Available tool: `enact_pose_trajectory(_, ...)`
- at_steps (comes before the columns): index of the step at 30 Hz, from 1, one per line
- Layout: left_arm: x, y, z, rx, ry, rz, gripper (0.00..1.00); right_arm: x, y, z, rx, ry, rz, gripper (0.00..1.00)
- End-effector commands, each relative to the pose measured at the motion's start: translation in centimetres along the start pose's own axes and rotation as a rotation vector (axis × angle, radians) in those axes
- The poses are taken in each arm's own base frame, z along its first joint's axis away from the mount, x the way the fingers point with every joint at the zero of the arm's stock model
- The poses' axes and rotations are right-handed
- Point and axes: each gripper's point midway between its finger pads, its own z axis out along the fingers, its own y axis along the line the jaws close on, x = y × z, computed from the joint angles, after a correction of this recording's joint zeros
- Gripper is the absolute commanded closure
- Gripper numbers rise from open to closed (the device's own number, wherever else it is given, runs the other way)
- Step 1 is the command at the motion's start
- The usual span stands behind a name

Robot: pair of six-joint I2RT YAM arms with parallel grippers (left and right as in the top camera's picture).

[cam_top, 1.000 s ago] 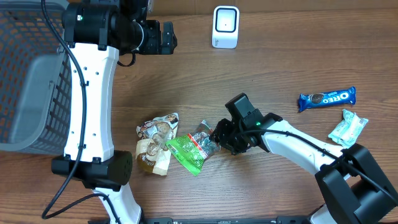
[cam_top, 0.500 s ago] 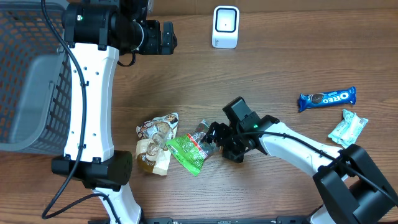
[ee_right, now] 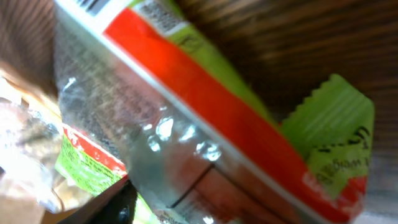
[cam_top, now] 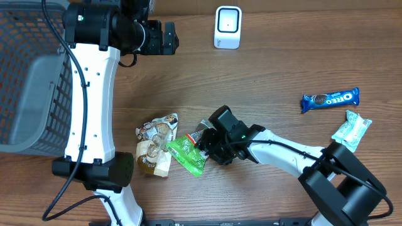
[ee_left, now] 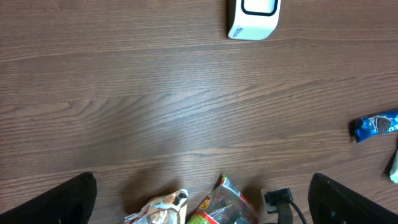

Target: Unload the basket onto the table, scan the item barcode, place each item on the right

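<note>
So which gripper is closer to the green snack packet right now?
Right. The right gripper sits at the right edge of the green packet; the left gripper hangs far off beyond it, open and empty.

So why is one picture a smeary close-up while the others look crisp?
Right wrist view: the lens sits almost on the green-and-red plastic snack packet, so it blurs, with white glare spots on its clear film. Overhead and left wrist views: evenly lit, sharp grain on the brown wooden table.
</note>
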Motion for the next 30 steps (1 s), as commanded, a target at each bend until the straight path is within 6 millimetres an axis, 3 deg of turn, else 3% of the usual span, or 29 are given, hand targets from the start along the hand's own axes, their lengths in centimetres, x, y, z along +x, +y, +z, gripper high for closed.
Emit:
enact_pose_trajectory(1,-0.2,0.0,-0.6,-0.004,-0.019,0.009,0.0,-2.1,-1.0,0.3,0.029,-0.078,-0.008,0.49)
enact_pose_trajectory(3,-0.2,0.0,-0.6,-0.004,-0.019,0.009,0.0,-3.3,-0.8,-0.3,0.013,-0.092,-0.06,0.59)
enact_pose_trajectory(8,-0.2,0.0,-0.6,-0.004,-0.019,0.009,0.0,-5.7,0.4,-2.6,-0.055,-0.067,-0.308,0.69)
enact_pose_trajectory(12,-0.2,0.0,-0.6,-0.004,-0.019,0.009,0.0,-7.5,-0.4,-5.0,-0.07,-0.016,-0.472,0.71)
enact_pose_trajectory(17,-0.2,0.0,-0.6,-0.004,-0.019,0.009,0.0,-10.2,-4.3,-7.8,0.06,-0.002,-0.704,0.7)
enact_pose_trajectory(20,-0.2,0.0,-0.6,-0.004,-0.019,0.009,0.0,-11.2,-7.1,-8.5,0.182,0.005,-0.818,0.66)
enact_pose_trajectory(22,-0.2,0.0,-0.6,-0.004,-0.019,0.009,0.0,-11.6,-7.8,-8.7,0.226,0.001,-0.839,0.54)
enact_pose_trajectory(25,-0.2,0.0,-0.6,-0.004,-0.019,0.009,0.0,-10.9,-6.3,-8.4,0.129,0.005,-0.749,0.29)
enact_pose_trajectory(28,-0.2,0.0,-0.6,-0.004,-0.019,0.009,0.0,-10.0,-3.9,-8.4,-0.013,0.029,-0.597,0.14)
enact_pose_trajectory(30,-0.2,0.0,-0.6,-0.004,-0.019,0.009,0.0,-10.2,-2.9,-8.5,-0.058,0.019,-0.435,0.13)
